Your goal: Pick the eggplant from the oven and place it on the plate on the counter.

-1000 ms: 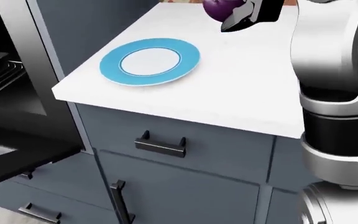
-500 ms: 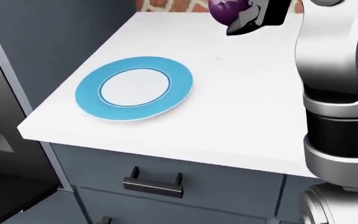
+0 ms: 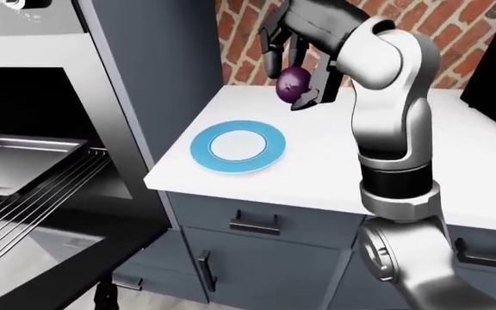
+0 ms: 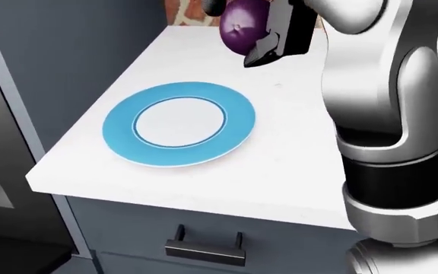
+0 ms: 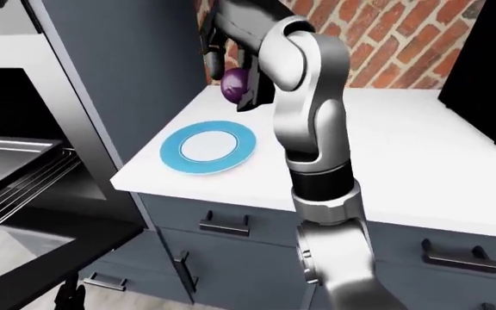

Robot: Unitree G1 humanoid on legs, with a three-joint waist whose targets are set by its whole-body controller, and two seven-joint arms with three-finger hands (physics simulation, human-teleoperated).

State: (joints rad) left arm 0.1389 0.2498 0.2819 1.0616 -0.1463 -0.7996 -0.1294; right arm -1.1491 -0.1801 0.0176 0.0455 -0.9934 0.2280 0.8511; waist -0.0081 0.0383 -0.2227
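In the left-eye view the right hand (image 3: 295, 64) has its fingers closed round the eggplant (image 3: 293, 84), held in the air above the counter (image 3: 334, 161) and just beyond the plate (image 3: 238, 148).

In the head view the eggplant (image 4: 238, 25) sits up and right of the plate (image 4: 179, 123); it should be brought over the white centre and lowered before letting go.

The right-eye view adds nothing further.

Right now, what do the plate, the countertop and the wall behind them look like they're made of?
The plate looks like glazed ceramic: smooth blue rim, white centre, thin dark ring. The countertop reads as matte white stone or laminate; its plain, even surface leaves that open. The wall looks like red brick with pale mortar lines, though it is only a simulator's render.
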